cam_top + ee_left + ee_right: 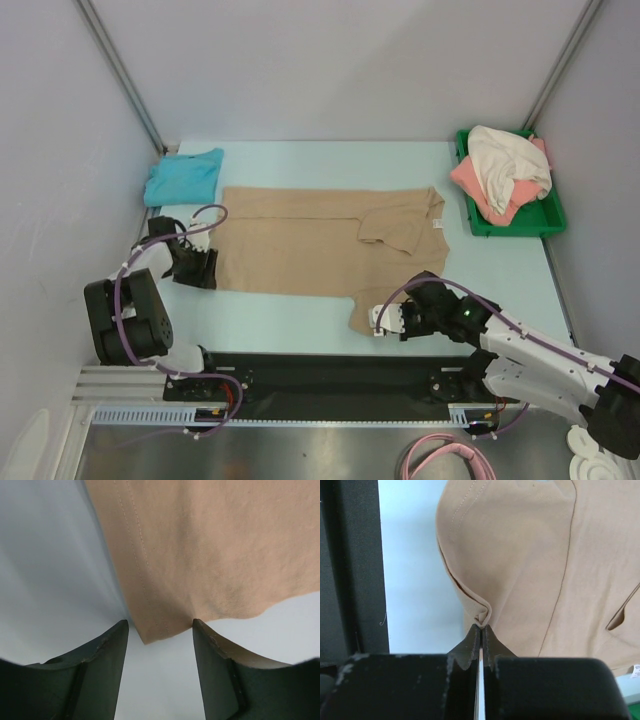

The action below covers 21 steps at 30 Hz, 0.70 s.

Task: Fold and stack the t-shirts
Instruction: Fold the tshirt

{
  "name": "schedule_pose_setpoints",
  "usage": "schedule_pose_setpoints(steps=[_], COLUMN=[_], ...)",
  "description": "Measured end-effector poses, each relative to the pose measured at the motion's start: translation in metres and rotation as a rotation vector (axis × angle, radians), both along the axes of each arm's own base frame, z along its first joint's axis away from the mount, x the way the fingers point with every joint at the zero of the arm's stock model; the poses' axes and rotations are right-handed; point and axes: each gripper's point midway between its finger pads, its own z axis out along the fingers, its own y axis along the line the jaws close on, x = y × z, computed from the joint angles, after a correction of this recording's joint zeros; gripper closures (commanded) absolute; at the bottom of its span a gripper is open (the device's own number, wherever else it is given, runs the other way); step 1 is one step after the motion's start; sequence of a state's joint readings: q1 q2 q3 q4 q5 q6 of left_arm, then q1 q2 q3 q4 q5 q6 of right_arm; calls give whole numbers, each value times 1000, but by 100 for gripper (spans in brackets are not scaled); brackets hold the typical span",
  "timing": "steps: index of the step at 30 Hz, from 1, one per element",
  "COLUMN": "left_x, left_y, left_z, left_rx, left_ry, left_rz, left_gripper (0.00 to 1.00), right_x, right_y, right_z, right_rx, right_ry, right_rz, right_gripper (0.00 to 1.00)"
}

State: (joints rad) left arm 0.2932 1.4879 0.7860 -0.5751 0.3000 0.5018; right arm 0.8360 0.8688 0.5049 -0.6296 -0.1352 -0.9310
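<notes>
At the far left corner of the table [300, 160] a teal t-shirt [185, 176] lies folded, close to the side wall and just touching the tan t-shirt's far corner. Nearer, the left hand [205, 268] [160, 625] sits low at the tan t-shirt's [300, 250] [225, 545] left hem. Its fingers [107, 650] stand apart on either side of the near corner, gripping nothing, with bare table on both sides. The tan t-shirt is spread flat across the middle with its neck to the right. A band of bare table runs behind it, and a narrower one lies between its near edge and the black rail [330, 370]. The right hand [380, 320] [481, 627] is pinched tight on a small fold at the near sleeve's edge [482, 612], close to that rail. A small white tag [437, 224] shows at the neck; I think there is print on it, but it is too small to read. At the far right, against the wall, a green tray [545, 215] holds the cream-white t-shirt [505, 160] heaped on the coral-pink t-shirt [472, 185].
</notes>
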Motion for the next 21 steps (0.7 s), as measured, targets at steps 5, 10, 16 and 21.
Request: schedule_pose_setpoints(steps=[5,10,16,21], left_x=[5,11,11,7], left_y=[1,2,2,0], left_z=[-1,-2,-2,2], left_rx=[-2,-5,-9,-11], left_ry=[-6,-23,-25,-19], left_rz=[2,3,-4,-5], left_gripper=[46,78,84,100], right_x=[1,2,8,18], right_y=[1,1,-5,-15], right_z=[1,2,1,6], right_rx=[7,8,6,22], right_ry=[-6,-10,-18,-35], right_rz=[-2,-5,-47,-118], right_gripper=[100,100,100,100])
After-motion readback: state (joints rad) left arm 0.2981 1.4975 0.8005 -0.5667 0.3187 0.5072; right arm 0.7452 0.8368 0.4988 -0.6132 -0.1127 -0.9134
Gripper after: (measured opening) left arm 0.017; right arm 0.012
